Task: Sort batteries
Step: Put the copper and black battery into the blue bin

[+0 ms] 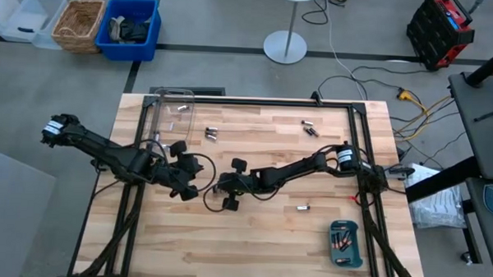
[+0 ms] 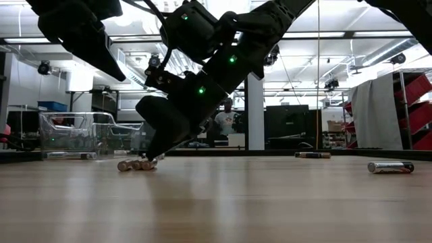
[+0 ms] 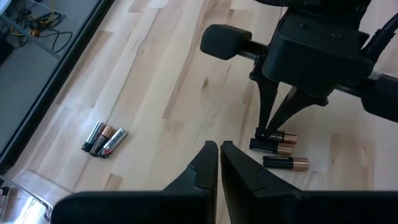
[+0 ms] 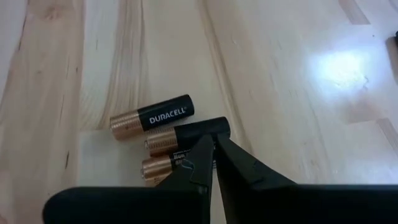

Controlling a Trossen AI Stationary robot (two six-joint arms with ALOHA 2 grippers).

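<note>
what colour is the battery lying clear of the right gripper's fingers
Black body with a copper end, the battery showing best in the right wrist view, beside the right gripper.

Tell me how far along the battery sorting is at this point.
Partly done. Some batteries already lie in the teal tray, a couple in the clear plastic box. In hand: the right gripper is down on a cluster of three batteries mid-table; whether it grips one is unclear. The left gripper waits beside, shut and empty. Left: loose batteries elsewhere on the table.
</note>
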